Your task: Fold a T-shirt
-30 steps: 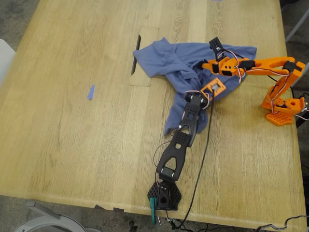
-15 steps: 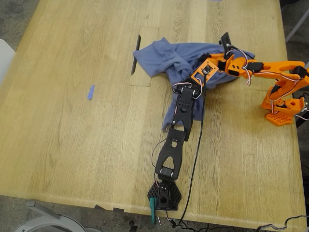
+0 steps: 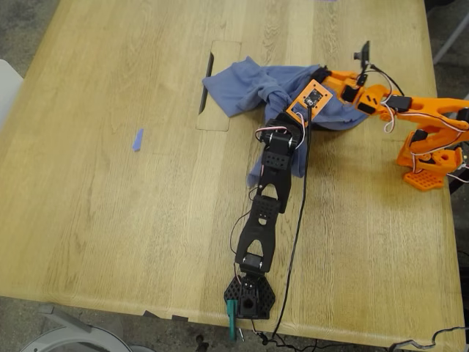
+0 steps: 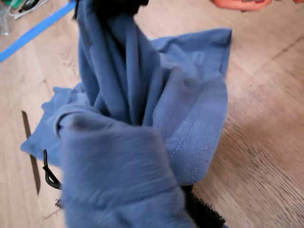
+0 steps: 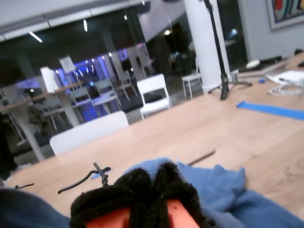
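exterior view: one t-shirt (image 3: 242, 88), two arms, perhaps

We cannot see the jaws of our first gripper (image 4: 118, 5): in the first wrist view the T-shirt (image 4: 142, 123) drapes over them, and the frame edge cuts the cloth near the camera. In the second wrist view, our second gripper (image 5: 142, 199) is cut off by the frame edge, its black-padded tips pressed together. In the exterior view, the shirt's chest print is not visible, and only our first gripper is buried in shirt folds.
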Available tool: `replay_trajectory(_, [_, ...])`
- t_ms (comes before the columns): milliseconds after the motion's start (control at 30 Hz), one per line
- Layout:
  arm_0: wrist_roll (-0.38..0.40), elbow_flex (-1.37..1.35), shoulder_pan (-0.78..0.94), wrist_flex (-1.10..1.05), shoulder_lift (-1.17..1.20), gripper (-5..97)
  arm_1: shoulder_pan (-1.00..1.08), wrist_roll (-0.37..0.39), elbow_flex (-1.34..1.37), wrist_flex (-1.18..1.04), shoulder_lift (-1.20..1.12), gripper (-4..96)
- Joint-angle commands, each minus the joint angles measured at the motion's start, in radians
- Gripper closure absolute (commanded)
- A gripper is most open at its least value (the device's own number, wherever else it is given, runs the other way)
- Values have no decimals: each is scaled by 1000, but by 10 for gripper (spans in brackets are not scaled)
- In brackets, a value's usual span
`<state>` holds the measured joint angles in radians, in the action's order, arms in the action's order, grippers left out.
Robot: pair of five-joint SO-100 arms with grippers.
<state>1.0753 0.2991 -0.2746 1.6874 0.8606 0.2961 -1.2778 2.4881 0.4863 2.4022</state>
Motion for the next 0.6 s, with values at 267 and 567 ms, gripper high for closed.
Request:
replay_trajectory(267, [2,34,18,40,316,918,-37,-15,-8,-9,229,913])
replay_trajectory(567, [-15,35,67,143,422,918,-98,-14,-23,-46,351,913])
